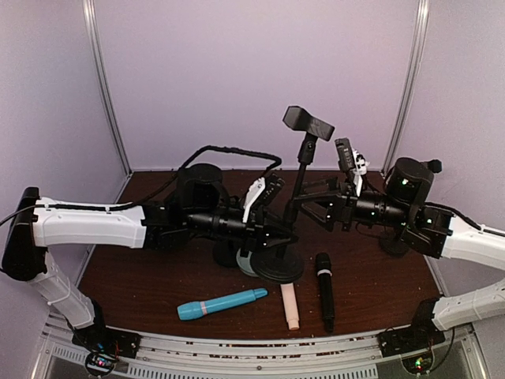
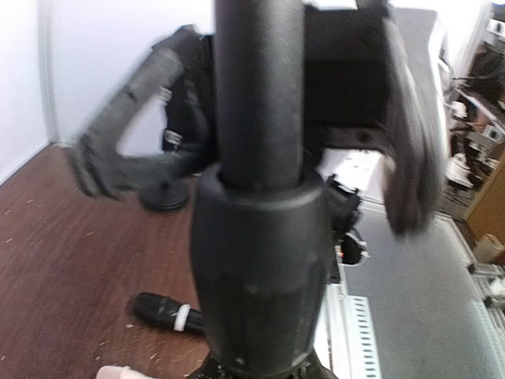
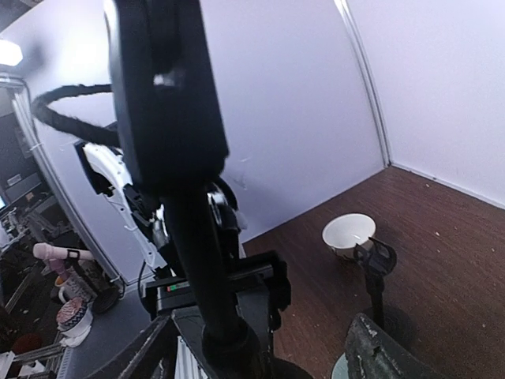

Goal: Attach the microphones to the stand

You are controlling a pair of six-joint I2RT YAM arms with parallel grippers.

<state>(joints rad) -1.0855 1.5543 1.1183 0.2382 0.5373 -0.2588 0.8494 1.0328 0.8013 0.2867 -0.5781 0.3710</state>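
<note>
The black stand (image 1: 276, 264) has a round base, a pole and a clip (image 1: 308, 122) on top. My left gripper (image 1: 276, 237) is shut low on the pole; the pole's collar (image 2: 260, 268) fills the left wrist view and hides the fingers. My right gripper (image 1: 304, 204) is open with the pole (image 3: 201, 260) between its spread fingers (image 3: 387, 355), higher up. The light blue microphone (image 1: 222, 302), the pink-beige one (image 1: 290, 305) and the black one (image 1: 324, 290) lie on the table in front of the base. The black one (image 2: 162, 312) also shows in the left wrist view.
A white bowl (image 3: 349, 233) sits behind a second small stand (image 3: 375, 264). Another small round base (image 1: 394, 245) stands at the right under my right arm. The table's front rail (image 1: 260, 343) runs just below the microphones. Purple walls close in the back and sides.
</note>
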